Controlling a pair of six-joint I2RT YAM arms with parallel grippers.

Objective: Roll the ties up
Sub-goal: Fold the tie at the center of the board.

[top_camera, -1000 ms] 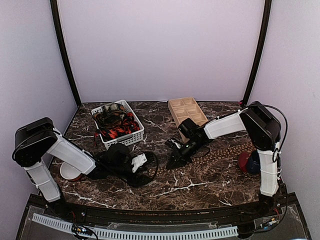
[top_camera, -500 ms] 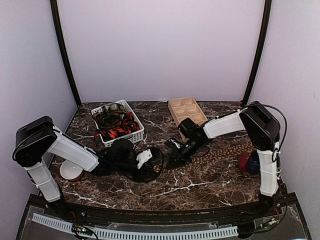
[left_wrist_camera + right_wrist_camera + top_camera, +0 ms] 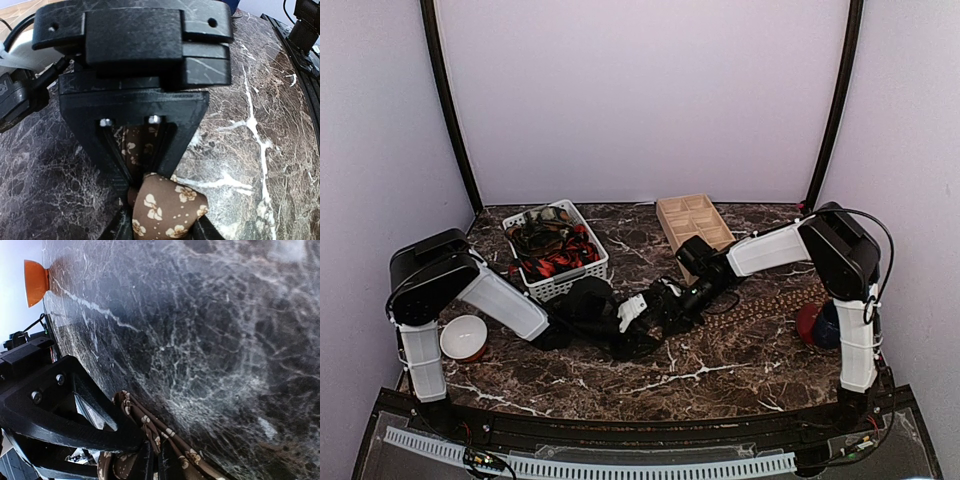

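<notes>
Your left gripper (image 3: 648,322) is pinching the folded end of the brown tie (image 3: 167,207) at frame centre. Right gripper (image 3: 670,308), just beside it, is clamped on the same tie.

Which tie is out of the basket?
The brown tie with tan flowers, on the table, gripped by the left hand and right hand; the other ties sit piled in the white basket.

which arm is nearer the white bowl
Left. The left arm passes just beside the white bowl; the right arm reaches in from the opposite side.
</notes>
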